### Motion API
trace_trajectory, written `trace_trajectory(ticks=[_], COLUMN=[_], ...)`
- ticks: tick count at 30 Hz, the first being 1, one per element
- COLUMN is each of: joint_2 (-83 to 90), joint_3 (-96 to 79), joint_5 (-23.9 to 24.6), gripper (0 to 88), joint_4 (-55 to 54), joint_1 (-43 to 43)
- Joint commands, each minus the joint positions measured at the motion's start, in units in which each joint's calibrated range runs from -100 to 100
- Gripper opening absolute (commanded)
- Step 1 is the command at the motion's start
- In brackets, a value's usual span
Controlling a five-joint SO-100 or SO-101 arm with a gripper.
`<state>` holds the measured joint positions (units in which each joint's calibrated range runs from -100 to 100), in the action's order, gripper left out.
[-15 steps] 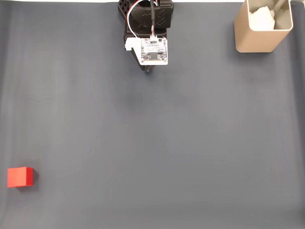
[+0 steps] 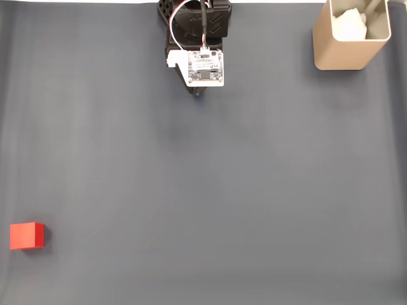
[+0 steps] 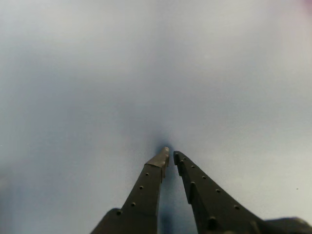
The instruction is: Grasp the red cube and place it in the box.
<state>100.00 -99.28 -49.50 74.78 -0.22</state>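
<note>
In the wrist view the gripper [image 3: 171, 153] comes up from the bottom edge; its two dark fingers [image 3: 146, 187] have rows of small holes & run to thin tips; the tips sit just beside each other w/ only a thin gap, so the gripper is closed w/ nothing in it; a small dark shadow lies right at the tips on the grey mat [image 3: 97, 73], which looks soft & blurry here.

In the fixed view the arm [image 2: 197, 32] sits at the top middle, black, w/ a white board [image 2: 206, 68] on it & red and white wires [image 2: 184, 16] looping up; the gripper tip [image 2: 199, 94] just peeks out under the board.

The red cube [image 2: 27, 236] is far off at the bottom left of the fixed view, near the left edge, well apart from the arm; it is small, bright red, plain on every side, w/ a darker right face; it sits flat on the mat [image 2: 203, 190] by itself.

The box [image 2: 343, 51] stands at the top right corner, also well apart from the arm; it is tall & tan w/ round corners, thin walls & a grey inside; white crumpled paper [image 2: 351, 24] lies in it.
</note>
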Motion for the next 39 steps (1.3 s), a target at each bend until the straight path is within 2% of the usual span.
trace_trajectory(ticks=[1,39], joint_2=[0.0,0.0], joint_3=[-0.54,-0.54], joint_5=[0.29,0.73], gripper=[0.9,0.3], joint_4=[1.12,1.12], joint_1=[-0.35,-0.35])
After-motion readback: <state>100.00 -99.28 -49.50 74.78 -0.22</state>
